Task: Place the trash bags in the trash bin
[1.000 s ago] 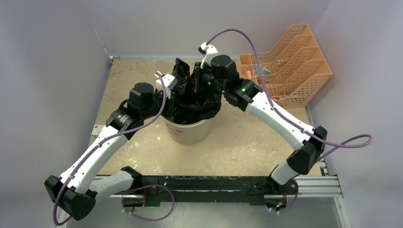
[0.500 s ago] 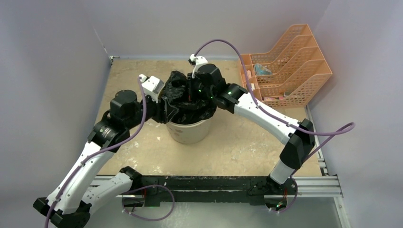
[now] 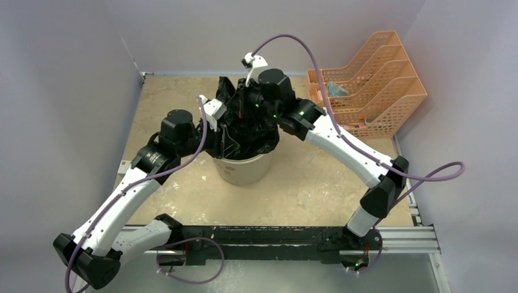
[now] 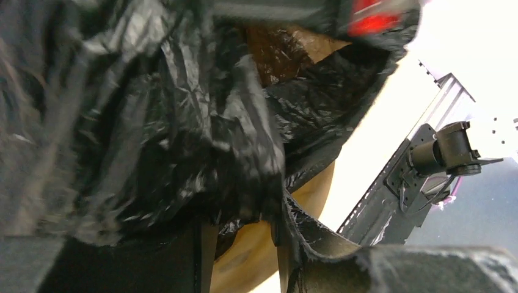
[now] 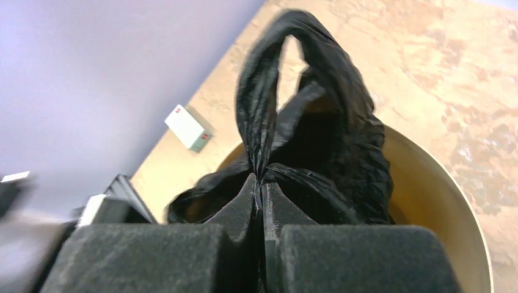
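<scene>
The right gripper [image 5: 262,186] is clamping the trash bag [image 5: 342,122] over the trash bin [image 5: 443,201]. Film is hiding the left gripper [image 4: 241,250], so its grip is unclear. An orange organiser [image 3: 379,91] is sitting nearby.

Soft even light; trash bags [image 4: 153,122] blur in left wrist view, glare upper right.

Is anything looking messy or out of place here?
Yes: the black bag is only partly in the bin. It bunches up above the rim, and one loop handle sticks up where the right hand pinches it.
</scene>
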Action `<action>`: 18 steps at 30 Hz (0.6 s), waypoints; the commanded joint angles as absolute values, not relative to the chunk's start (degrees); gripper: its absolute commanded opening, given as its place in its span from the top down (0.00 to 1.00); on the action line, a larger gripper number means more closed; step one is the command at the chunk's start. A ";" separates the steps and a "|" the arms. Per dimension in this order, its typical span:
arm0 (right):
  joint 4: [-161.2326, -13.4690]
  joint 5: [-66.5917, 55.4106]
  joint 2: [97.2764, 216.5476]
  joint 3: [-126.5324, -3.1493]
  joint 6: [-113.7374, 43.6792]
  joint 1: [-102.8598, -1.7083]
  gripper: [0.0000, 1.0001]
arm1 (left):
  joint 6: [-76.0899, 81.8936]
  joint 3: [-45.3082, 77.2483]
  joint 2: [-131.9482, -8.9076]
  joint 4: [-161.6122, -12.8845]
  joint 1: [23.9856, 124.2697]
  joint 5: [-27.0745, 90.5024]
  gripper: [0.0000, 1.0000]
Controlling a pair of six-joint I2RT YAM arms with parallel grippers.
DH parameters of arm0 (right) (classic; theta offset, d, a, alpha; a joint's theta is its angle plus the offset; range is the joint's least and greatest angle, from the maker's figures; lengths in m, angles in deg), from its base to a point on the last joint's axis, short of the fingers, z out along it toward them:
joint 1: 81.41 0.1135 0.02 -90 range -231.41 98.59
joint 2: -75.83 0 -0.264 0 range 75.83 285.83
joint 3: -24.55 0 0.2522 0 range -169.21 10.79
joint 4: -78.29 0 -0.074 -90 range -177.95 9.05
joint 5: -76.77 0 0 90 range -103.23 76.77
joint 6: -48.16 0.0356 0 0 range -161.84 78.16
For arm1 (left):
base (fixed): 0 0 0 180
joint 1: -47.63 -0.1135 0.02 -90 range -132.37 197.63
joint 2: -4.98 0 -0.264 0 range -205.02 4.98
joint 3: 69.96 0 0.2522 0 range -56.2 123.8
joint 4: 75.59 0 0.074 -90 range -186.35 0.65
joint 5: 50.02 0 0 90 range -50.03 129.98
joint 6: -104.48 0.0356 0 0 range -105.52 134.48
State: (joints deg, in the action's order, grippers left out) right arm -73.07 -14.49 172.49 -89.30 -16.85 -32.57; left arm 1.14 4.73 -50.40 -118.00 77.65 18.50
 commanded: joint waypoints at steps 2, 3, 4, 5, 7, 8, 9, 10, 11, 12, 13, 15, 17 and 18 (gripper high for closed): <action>-76.72 -5.88 167.89 -92.75 -16.56 -32.36 1.00 | -1.83 3.13 -50.10 -109.01 77.40 20.81 0.66; -76.97 -4.87 168.01 -92.82 -16.29 -32.32 1.00 | -1.91 2.97 -50.27 -109.00 77.42 22.61 0.66; -77.40 -4.06 168.04 -92.72 -16.19 -32.31 1.00 | -1.95 2.95 -50.65 -109.27 77.41 24.72 0.66; -77.93 -3.47 167.85 -92.30 -16.02 -32.31 1.00 | -1.83 2.84 -50.99 -109.73 77.41 26.87 0.66; -79.07 -1.71 167.37 -91.04 -15.28 -32.33 1.00 | -1.42 2.11 -51.74 -110.01 77.42 30.53 0.67; -79.37 -0.83 167.07 -90.60 -15.02 -32.30 1.00 | -1.23 1.71 -52.18 -110.06 77.42 31.49 0.67; -79.42 -0.53 166.85 -90.40 -14.82 -32.29 1.00 | -1.09 1.61 -52.67 -110.43 77.40 31.97 0.68; -79.26 -0.72 166.66 -90.18 -14.73 -32.28 1.00 | -1.22 1.55 -52.90 -110.66 77.38 31.78 0.68; -78.91 -1.77 166.24 -89.86 -14.70 -32.28 1.00 | -1.43 1.44 -52.79 -110.57 77.40 30.90 0.68; -78.52 -3.23 165.82 -89.40 -14.55 -32.28 1.00 | -1.71 1.27 -52.21 -110.09 77.40 29.34 0.66; -78.15 -5.18 165.37 -88.96 -14.43 -32.32 1.00 | -2.17 0.99 -51.44 -109.32 77.42 27.74 0.64; -77.74 -8.43 164.52 -88.03 -14.20 -32.28 1.00 | -3.08 0.62 -49.24 -108.39 77.42 25.38 0.58; -76.78 -10.46 164.26 -87.67 -14.55 -32.31 1.00 | -3.31 1.20 -46.65 -108.44 77.42 22.57 0.53; -76.49 -11.73 164.25 -87.63 -14.58 -32.33 1.00 | -3.42 1.15 -45.30 -107.92 77.42 20.82 0.50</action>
